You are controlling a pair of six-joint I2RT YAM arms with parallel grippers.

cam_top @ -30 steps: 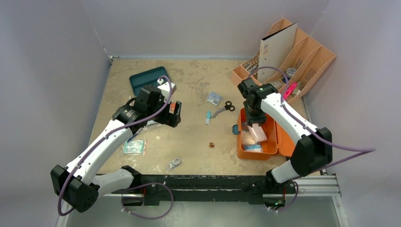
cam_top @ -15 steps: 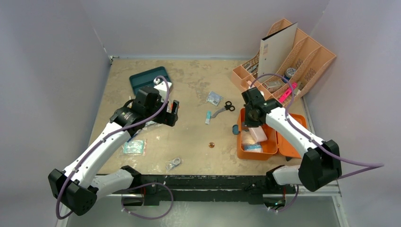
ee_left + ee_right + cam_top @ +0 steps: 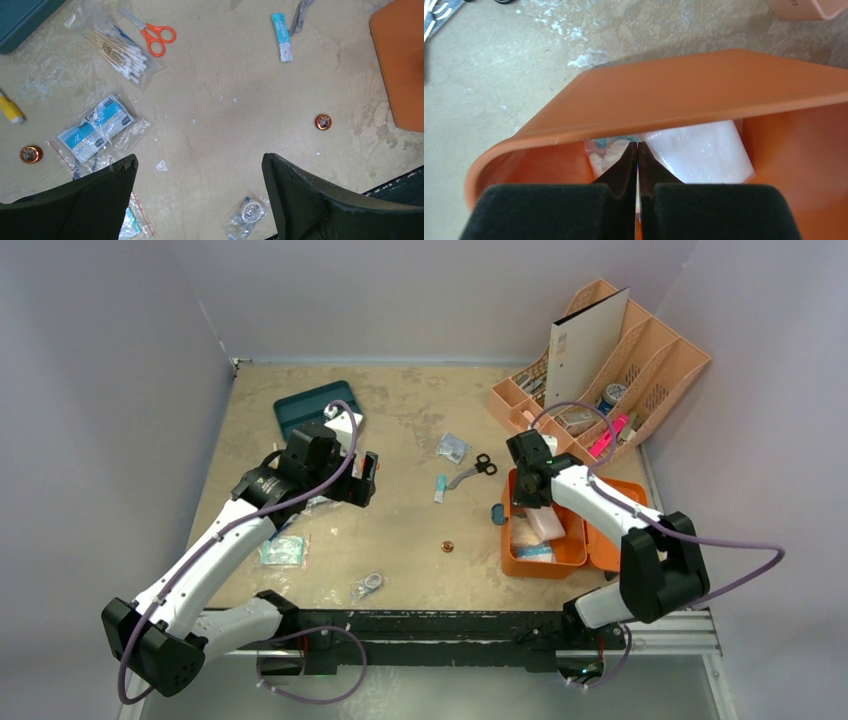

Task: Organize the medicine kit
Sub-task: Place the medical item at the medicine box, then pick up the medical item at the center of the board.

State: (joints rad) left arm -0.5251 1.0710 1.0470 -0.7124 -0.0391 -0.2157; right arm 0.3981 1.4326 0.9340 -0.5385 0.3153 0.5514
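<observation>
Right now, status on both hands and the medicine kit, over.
Left hand open, empty, over the table. Right hand shut, over open medicine kit. Scissors, swabs outside it.

You have a smooth, matt plastic case (image 3: 684,85) on a rough, mottled table (image 3: 225,125); the swab bag (image 3: 117,47) is glossy film.

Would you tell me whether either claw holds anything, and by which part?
Nothing is held: the left claw is open and empty; the right claw is shut on nothing, over the medicine kit.
</observation>
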